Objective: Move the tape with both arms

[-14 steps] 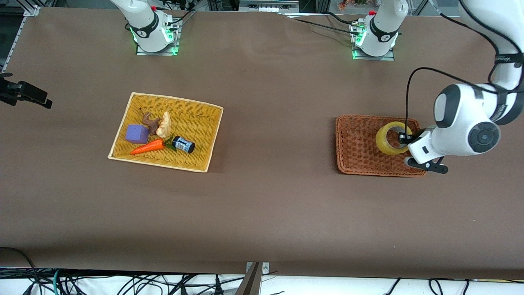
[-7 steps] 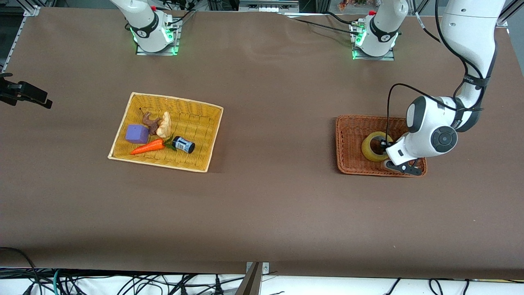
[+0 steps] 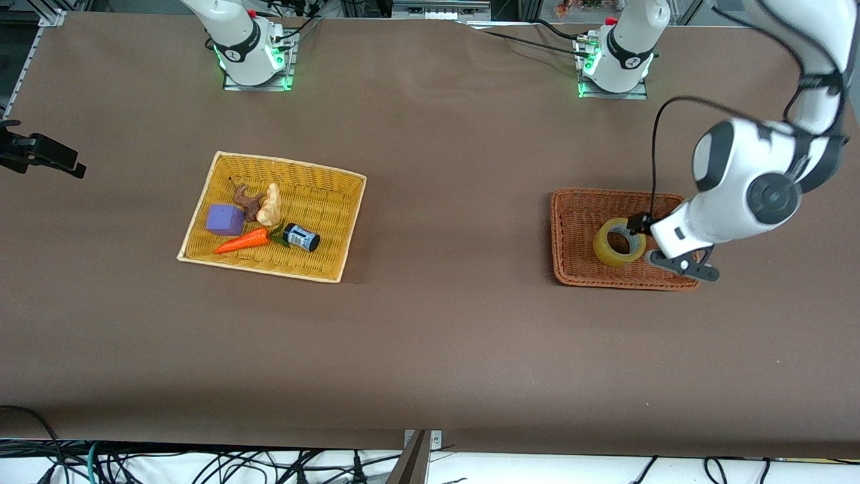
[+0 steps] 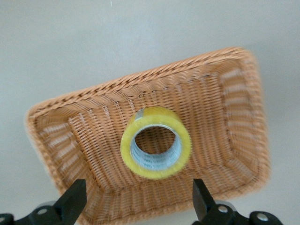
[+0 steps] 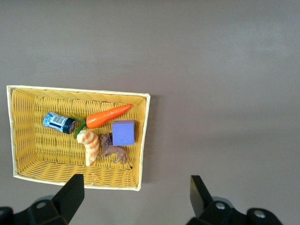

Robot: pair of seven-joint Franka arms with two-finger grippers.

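Note:
The tape (image 3: 618,242), a yellowish ring with a pale grey core, lies flat in the brown wicker basket (image 3: 578,228) at the left arm's end of the table. It also shows in the left wrist view (image 4: 155,143), free of the fingers. My left gripper (image 3: 639,225) hangs above the basket beside the tape, open and empty (image 4: 138,206). My right gripper (image 5: 136,201) is open and empty, high over the table beside the yellow basket (image 5: 28,159). It is at the left edge of the front view.
The yellow basket (image 3: 336,202) at the right arm's end holds a carrot (image 3: 242,240), a purple block (image 3: 224,219), a small blue-labelled bottle (image 3: 301,236), a croissant and a brown figure. My black right gripper sticks in at that table edge.
My left gripper came down with the tape into the brown basket, let it go and rose. The tape now lies in the basket. The right arm's end is unchanged.

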